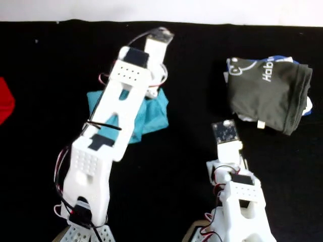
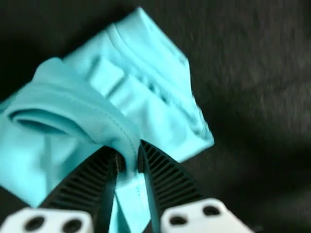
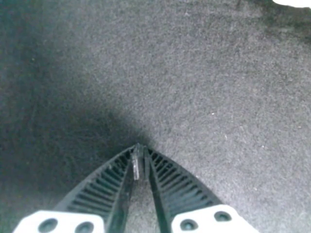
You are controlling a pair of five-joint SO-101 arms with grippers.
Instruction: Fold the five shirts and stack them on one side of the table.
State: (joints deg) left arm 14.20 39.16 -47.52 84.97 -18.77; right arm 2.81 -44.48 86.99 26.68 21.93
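At the far left edge of the black table, a bit of red cloth can be seen. To its right, and well apart from it, the left arm is stretched out over a blue-green shirt. The shirt is bunched up in a loose heap, and part of it is hidden under the arm. In the left wrist view, the left claw is clenched on a folded edge of this shirt. A seam is pinched between the two black ribbed fingers, and a strip of cloth is seen running back between them. The rest of the shirt is spread out past the fingertips on the table. Farther right, the right arm is tucked in low near the front of the table. The right claw is clenched with nothing in it, and its tips are pressed together over bare table. At the far right and farther back, a dark grey shirt is laid folded on top of other cloth, whose white and blue edges can be seen. This pile is kept apart from both claws.
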